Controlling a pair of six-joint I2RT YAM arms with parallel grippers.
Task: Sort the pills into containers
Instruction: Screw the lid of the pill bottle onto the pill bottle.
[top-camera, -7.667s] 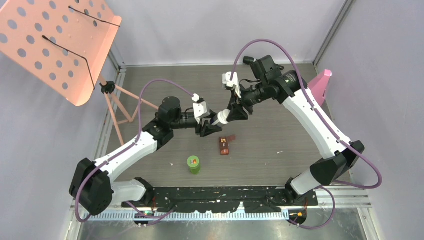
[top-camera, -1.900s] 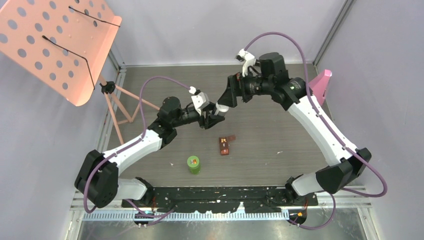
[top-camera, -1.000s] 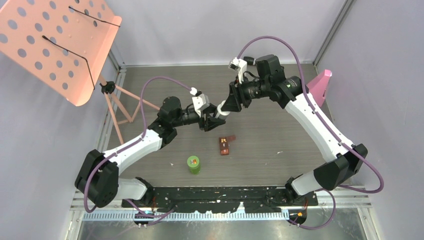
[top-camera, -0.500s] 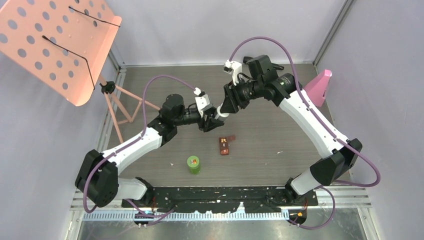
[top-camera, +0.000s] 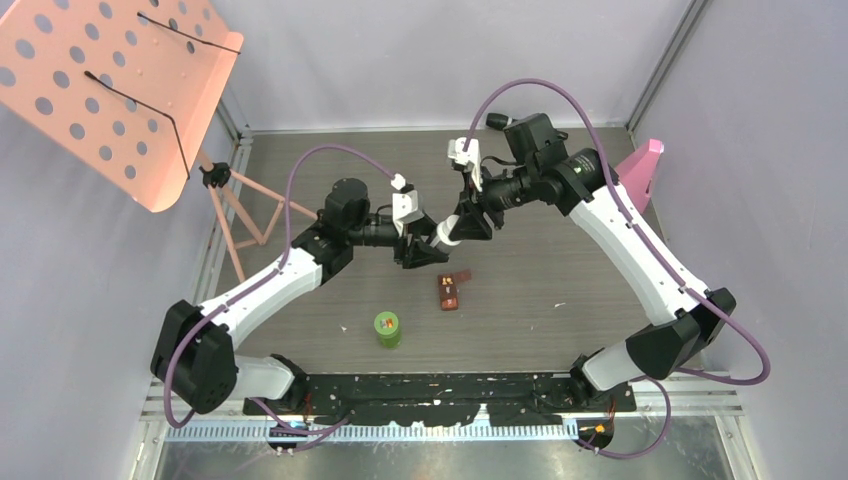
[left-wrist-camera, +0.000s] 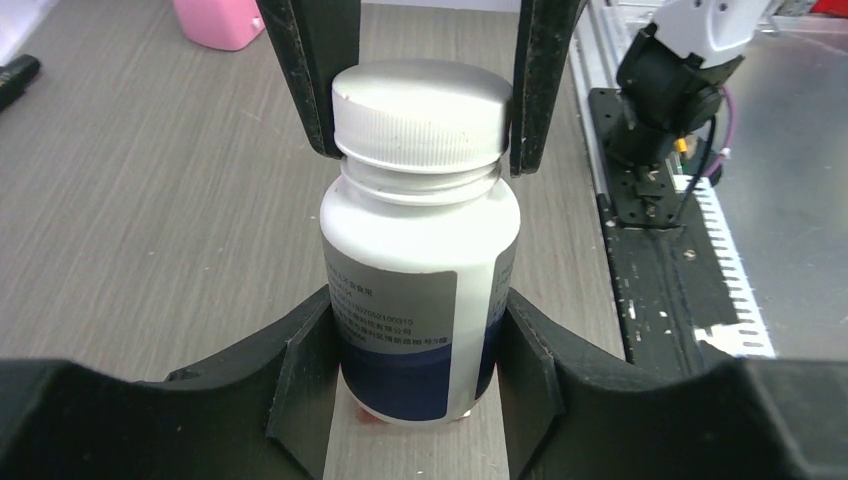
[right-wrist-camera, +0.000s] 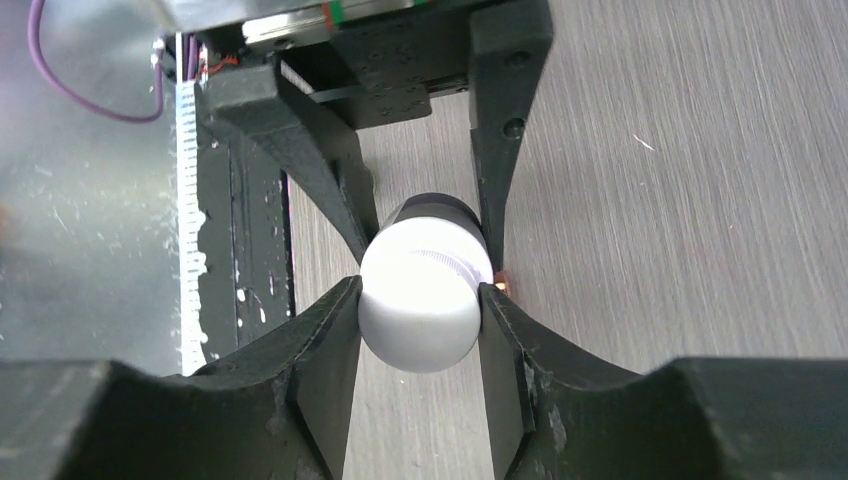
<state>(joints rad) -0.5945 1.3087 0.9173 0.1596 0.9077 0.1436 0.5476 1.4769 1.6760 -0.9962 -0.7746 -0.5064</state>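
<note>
A white bottle (top-camera: 440, 237) with a white cap and a blue-banded label is held in the air between both arms. My left gripper (top-camera: 425, 250) is shut on the bottle's body (left-wrist-camera: 420, 290). My right gripper (top-camera: 457, 228) is shut on its cap (right-wrist-camera: 420, 295), with the fingers (left-wrist-camera: 312, 80) on either side of the cap (left-wrist-camera: 420, 110). The green-lidded bottle (top-camera: 387, 328) stands on the table near the front. The small brown case (top-camera: 451, 290) lies to its right, below the held bottle. No loose pills show clearly.
An orange perforated music stand (top-camera: 110, 80) on tripod legs (top-camera: 240, 215) fills the far left. A pink object (top-camera: 643, 170) sits at the right wall and also shows in the left wrist view (left-wrist-camera: 215, 20). A black thing (left-wrist-camera: 15, 78) lies at that view's left edge. The black base rail (top-camera: 440, 395) runs along the front.
Over the last seconds the right wrist has turned back and forth while gripping the cap. Both grippers and the bottle have shifted slightly toward the front. The green bottle and the case have not moved.
</note>
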